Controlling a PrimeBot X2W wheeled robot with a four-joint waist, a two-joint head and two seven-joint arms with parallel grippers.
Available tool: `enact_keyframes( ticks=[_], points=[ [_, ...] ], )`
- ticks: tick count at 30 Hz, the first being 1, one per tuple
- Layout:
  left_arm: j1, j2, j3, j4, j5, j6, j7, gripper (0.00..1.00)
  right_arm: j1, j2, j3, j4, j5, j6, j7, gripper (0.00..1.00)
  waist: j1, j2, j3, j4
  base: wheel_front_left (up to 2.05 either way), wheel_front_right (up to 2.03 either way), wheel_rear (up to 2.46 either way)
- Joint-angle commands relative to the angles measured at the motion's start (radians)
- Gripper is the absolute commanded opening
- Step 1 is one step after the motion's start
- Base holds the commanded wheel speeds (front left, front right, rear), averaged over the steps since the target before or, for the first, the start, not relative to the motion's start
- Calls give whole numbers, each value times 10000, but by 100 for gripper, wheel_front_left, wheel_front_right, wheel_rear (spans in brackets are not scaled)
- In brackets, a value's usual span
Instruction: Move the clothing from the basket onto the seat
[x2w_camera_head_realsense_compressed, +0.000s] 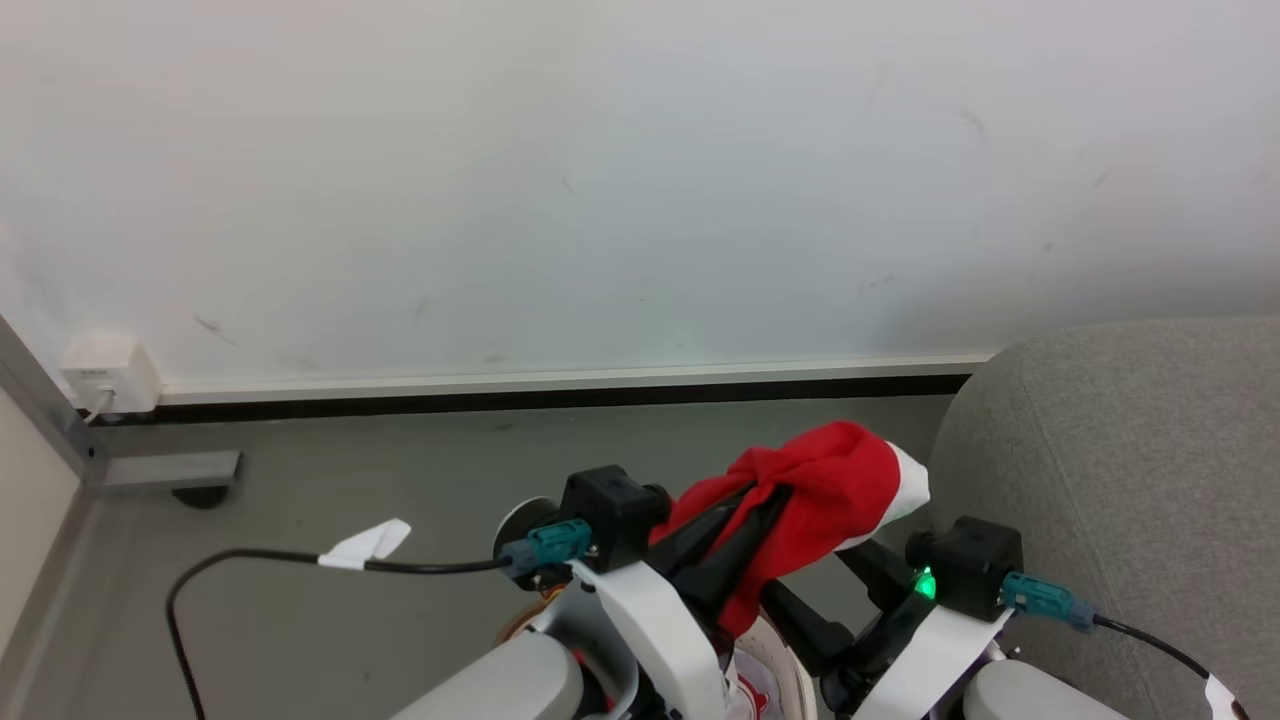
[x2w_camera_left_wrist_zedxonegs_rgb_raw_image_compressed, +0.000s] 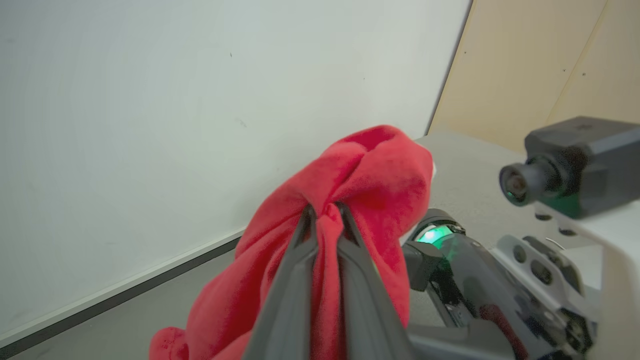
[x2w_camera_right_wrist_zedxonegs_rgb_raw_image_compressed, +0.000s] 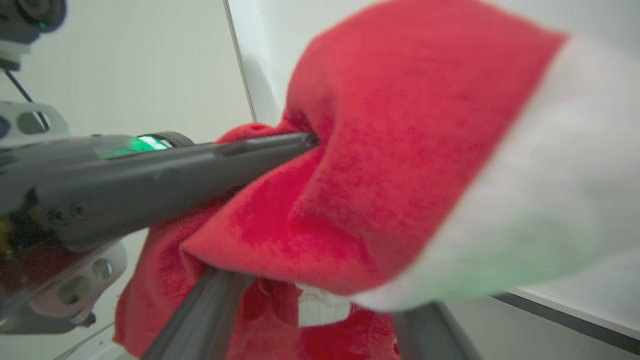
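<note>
Pinching a fold of the red garment (x2w_camera_head_realsense_compressed: 830, 480) in the left gripper (x2w_camera_head_realsense_compressed: 768, 500), fingers all but closed with only cloth between them. Holding it up in the air, well off the floor (x2w_camera_head_realsense_compressed: 400, 470) and just beside the seat (x2w_camera_head_realsense_compressed: 1130, 470), probably to lift the hanging tail clear of what looks like the rim of the basket (x2w_camera_head_realsense_compressed: 790, 665) below. With the right gripper (x2w_camera_right_wrist_zedxonegs_rgb_raw_image_compressed: 322, 292) spread wide and gripping nothing, fingers under the drooping red-and-white fold, likely there to prop the slack so nothing trails. Not yet on the seat: calls for carrying across to the right and lowering onto it before letting go. Could snag on the right fingers at release
</note>
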Motion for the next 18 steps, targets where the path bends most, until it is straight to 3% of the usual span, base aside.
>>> enact_keyframes(
  ticks=[1, 2, 3, 4, 15, 17, 18],
  points=[
    [-24, -55, -29, 29, -53, -65, -43, 0, -136, 91, 2, 24, 173, -25, 4, 100, 0, -1, -12, 37, 0, 0, 0],
    [-33, -80, -49, 44, -68, -92, -45, 0, -200, 159, -35, 18, 334, -25, 4, 75, 0, -1, -15, 68, 0, 0, 0],
    [-30, -79, -61, 60, -103, -133, -52, 0, -238, 230, -67, -106, 439, -25, 4, 12, 0, -1, -20, 99, 0, 0, 0],
    [-19, -57, -69, 90, -111, -148, -48, 0, -221, 283, -171, -212, 565, -25, -2, 0, 0, -1, -23, 124, 0, 0, 0],
    [113, 300, 209, 314, 66, 274, -353, 0, 355, -27, -1095, -633, 392, -25, -39, 0, 0, -1, 40, 208, 0, 0, 0],
    [162, 290, 236, 326, 145, 324, -540, 45, 450, -69, -1274, -617, 229, -25, -20, 0, 0, -1, 56, 181, 0, 0, 0],
    [206, 285, 275, 354, 130, 382, -600, 100, 490, -76, -1396, -613, 152, -25, -14, 0, 0, -1, 65, 160, 0, 0, 0]
  ],
)
